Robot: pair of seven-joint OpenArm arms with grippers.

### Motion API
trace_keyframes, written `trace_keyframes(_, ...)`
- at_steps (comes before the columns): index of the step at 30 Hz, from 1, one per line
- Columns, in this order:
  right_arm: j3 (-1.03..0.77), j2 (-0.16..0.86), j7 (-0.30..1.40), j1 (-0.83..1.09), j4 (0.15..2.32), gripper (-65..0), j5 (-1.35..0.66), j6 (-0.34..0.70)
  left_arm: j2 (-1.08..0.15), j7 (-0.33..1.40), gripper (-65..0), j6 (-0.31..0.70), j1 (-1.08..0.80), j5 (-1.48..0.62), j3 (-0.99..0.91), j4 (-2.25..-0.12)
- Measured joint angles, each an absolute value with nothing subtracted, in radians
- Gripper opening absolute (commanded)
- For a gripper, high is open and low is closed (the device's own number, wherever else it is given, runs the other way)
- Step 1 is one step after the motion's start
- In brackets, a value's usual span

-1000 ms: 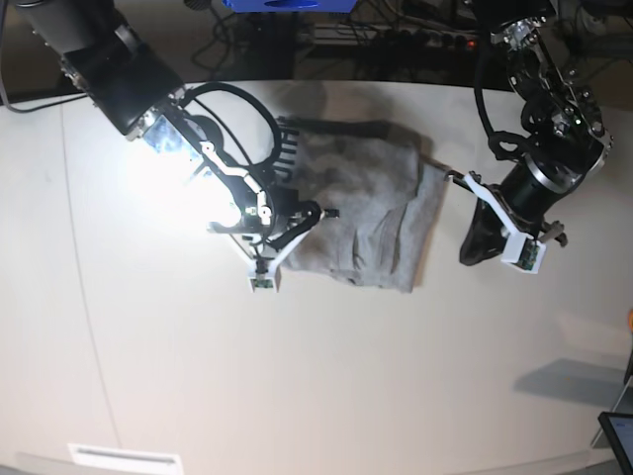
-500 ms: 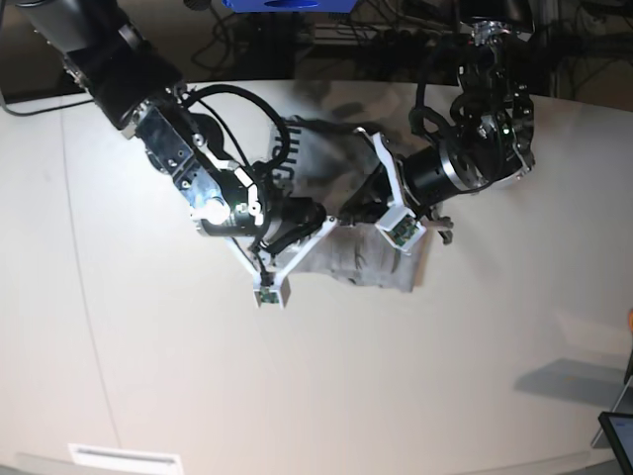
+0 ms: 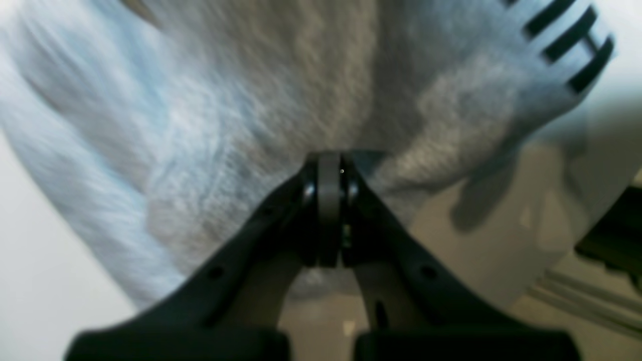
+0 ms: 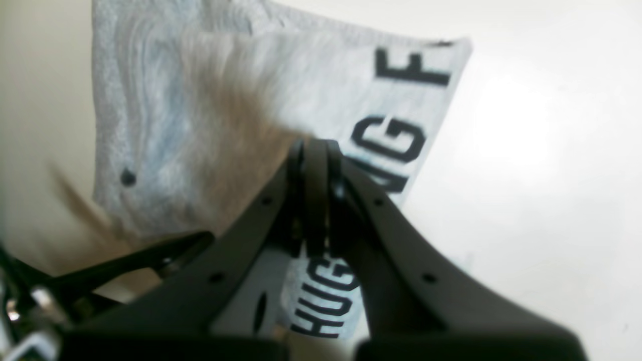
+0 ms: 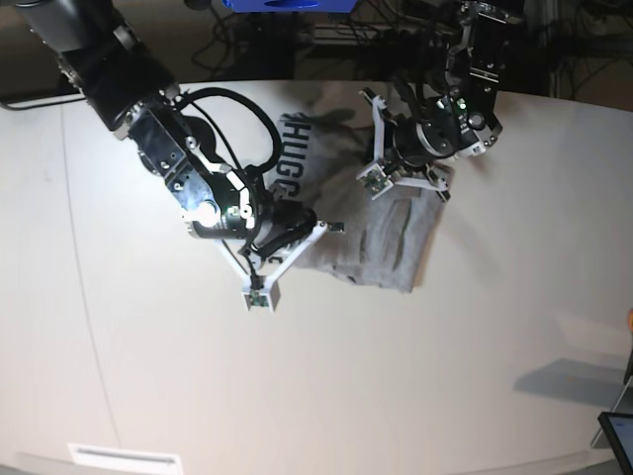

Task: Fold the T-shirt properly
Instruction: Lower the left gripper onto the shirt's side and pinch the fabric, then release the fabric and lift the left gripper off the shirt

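Base view: T-shirt (image 5: pixel 381 233) is below clenched left gripper (image 3: pixel 328 168) and right gripper (image 4: pixel 313 150); fabric is lying on table, presumably for folding.

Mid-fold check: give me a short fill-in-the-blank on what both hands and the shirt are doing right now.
1. Both hands are ____ above the heather-grey cotton T-shirt.
2. The lettering on the shirt is ____ in colour.
3. In the base view, the right hand is on the ____ side.
4. The cream table has ____ shirt(s) on it.

Missing words: shut; black; left; one
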State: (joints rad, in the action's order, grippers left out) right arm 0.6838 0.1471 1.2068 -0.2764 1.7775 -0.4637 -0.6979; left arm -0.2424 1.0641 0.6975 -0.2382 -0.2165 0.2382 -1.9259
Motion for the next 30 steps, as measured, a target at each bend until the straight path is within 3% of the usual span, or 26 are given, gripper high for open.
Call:
trace_keyframes(7,0.662,0.154,1.205,-0.276,1.786,-65.0,-0.456,-0.698,-0.279,1.055,-65.0,0.704,-0.233,-0.208,0.236,-1.923)
trace_keyframes(18,0.664,0.183,1.206,-0.277,1.826,-65.0,-0.467,-0.698,-0.277,1.077,-65.0,0.704,-0.22,-0.2,0.068,-2.014)
trace_keyframes(30,0.663,0.29,1.095,-0.292,1.822,-65.0,-0.461,-0.698,-0.346,1.077,-65.0,0.698,-0.399,-0.439,-0.122,-2.045)
